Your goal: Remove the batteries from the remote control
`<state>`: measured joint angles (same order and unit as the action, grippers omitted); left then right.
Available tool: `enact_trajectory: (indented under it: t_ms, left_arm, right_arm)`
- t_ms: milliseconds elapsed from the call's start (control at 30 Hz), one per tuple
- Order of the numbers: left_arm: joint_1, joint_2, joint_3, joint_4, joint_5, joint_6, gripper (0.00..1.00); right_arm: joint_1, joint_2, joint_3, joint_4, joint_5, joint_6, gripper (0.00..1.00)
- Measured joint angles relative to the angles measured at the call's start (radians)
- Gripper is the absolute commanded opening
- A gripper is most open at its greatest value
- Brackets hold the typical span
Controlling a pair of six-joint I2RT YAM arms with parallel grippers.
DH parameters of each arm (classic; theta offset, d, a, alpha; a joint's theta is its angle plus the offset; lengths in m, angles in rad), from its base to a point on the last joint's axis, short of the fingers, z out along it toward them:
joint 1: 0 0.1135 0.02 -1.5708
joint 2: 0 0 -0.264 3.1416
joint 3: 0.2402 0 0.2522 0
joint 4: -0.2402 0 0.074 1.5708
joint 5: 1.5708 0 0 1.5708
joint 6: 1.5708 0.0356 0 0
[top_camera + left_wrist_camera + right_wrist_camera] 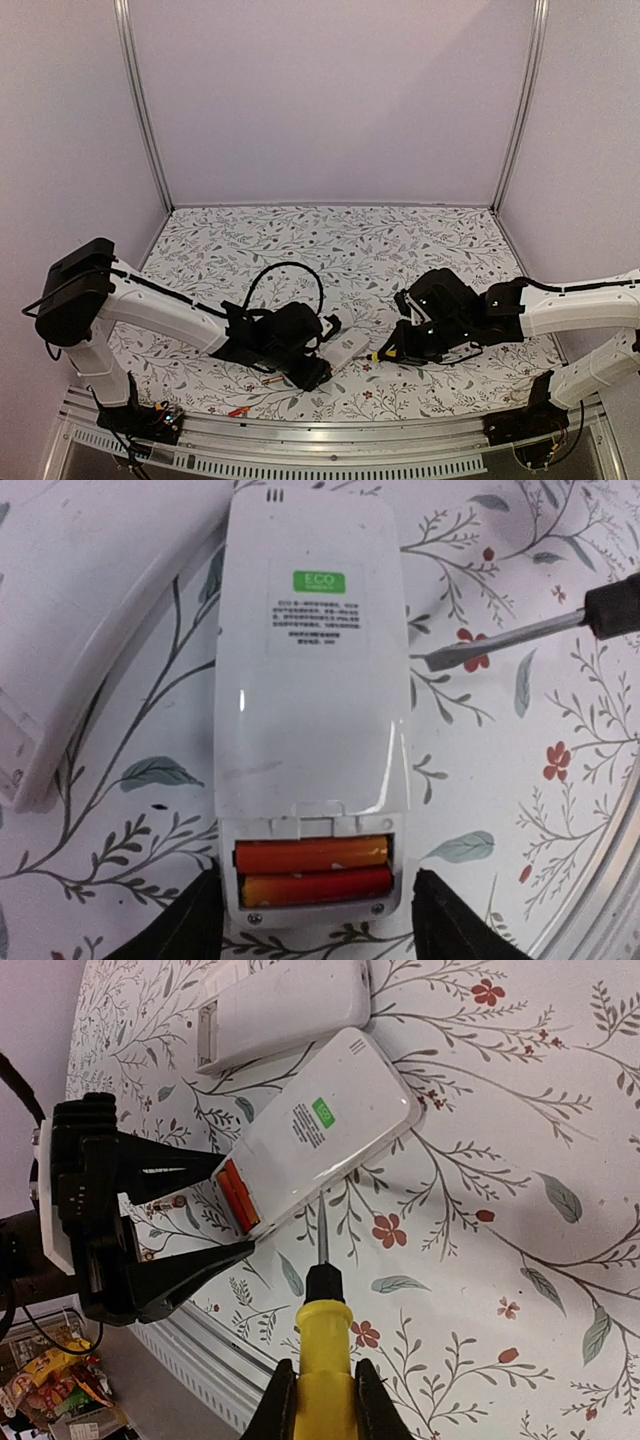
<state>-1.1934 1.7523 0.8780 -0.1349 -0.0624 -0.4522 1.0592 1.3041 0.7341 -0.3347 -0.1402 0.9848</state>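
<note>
1. Batteries (312, 858): two, red-orange, side by side in the uncovered bay of the white remote control (310, 680), bottom centre of left wrist view.
2. Left gripper (315, 880): jaws spread, astride the remote's battery end.
3. Right gripper (320, 1372): clamped on yellow-handled screwdriver (322, 1315), tip just beside the remote's edge.
4. Second white casing (80, 630): upper left, just beside the remote.

Floral-print table (400, 240) is carrying a white remote control (310, 680), which is lying face down with its battery bay open at one end. A second white casing (70, 630) is lying just beside it. A small red-orange piece (238, 410) is sitting near the table's front edge.
</note>
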Motion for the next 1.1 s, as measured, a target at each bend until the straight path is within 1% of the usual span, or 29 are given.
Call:
enact_trajectory:
  t_ms: [67,133,433,533,700,833,967,1100]
  left_arm:
    - [0.003,-0.002,0.003,0.002,0.031,-0.026,0.74]
    - [0.006,-0.005,0.003,0.006,0.067,-0.045,0.75]
    - [0.010,-0.007,0.004,0.033,0.224,-0.106,0.75]
    - [0.010,-0.007,0.003,0.061,0.283,-0.114,0.75]
    - [0.009,-0.007,-0.007,0.150,0.366,-0.117,0.75]
    - [0.009,-0.006,-0.007,0.188,0.392,-0.116,0.75]
    - [0.010,-0.019,-0.011,0.187,0.375,-0.108,0.78]
    - [0.035,-0.109,-0.021,0.139,0.340,-0.082,0.80]
  right_arm:
    - [0.000,0.000,0.000,-0.011,0.008,0.003,0.00]
    - [0.000,0.000,0.000,-0.018,0.016,0.010,0.00]
    - [0.000,0.005,0.000,-0.039,0.053,0.030,0.00]
    - [0.000,0.021,0.000,-0.023,0.054,0.031,0.00]
    - [0.000,0.068,0.001,0.044,0.043,0.000,0.00]
    - [0.000,0.128,0.039,0.094,0.011,-0.045,0.00]
    - [0.000,0.154,0.077,0.111,0.004,-0.092,0.00]
    - [0.000,0.133,0.090,0.081,0.019,-0.137,0.00]
